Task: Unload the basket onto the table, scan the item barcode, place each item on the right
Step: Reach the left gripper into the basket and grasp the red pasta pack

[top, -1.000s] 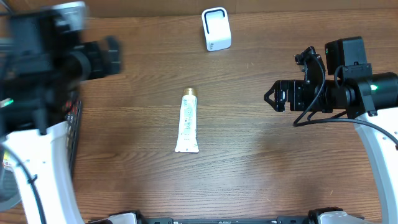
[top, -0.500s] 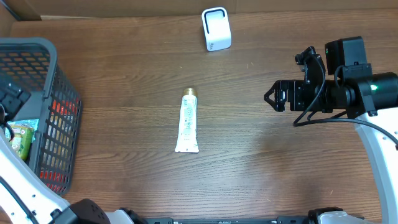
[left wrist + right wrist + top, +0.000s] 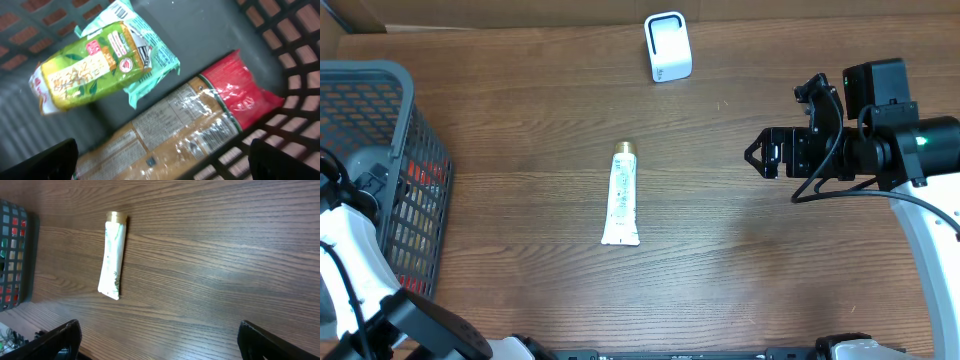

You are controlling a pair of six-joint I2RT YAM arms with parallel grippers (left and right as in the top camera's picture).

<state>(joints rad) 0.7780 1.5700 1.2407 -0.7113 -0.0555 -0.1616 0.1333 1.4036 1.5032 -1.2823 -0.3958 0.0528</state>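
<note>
A white tube (image 3: 620, 195) with a gold cap lies flat at the table's middle, also seen as the tube (image 3: 113, 255) in the right wrist view. The white barcode scanner (image 3: 667, 46) stands at the far edge. My left gripper (image 3: 165, 167) is open inside the grey basket (image 3: 380, 85), above a brown-and-red packet (image 3: 200, 120) and beside a green packet (image 3: 90, 67); nothing is between its fingers. Right of the tube and apart from it, my right gripper (image 3: 757, 157) hovers open and empty, its fingertips (image 3: 57, 342) wide apart over bare wood.
The basket (image 3: 15, 255) fills the table's left side, and its mesh wall (image 3: 300, 90) stands close to the right of my left gripper. My left arm (image 3: 350, 240) crosses the basket's near edge.
My left arm has swung from the far left corner down to the near left, and its gripper now looks into the basket. The right arm and the tube have not moved.
</note>
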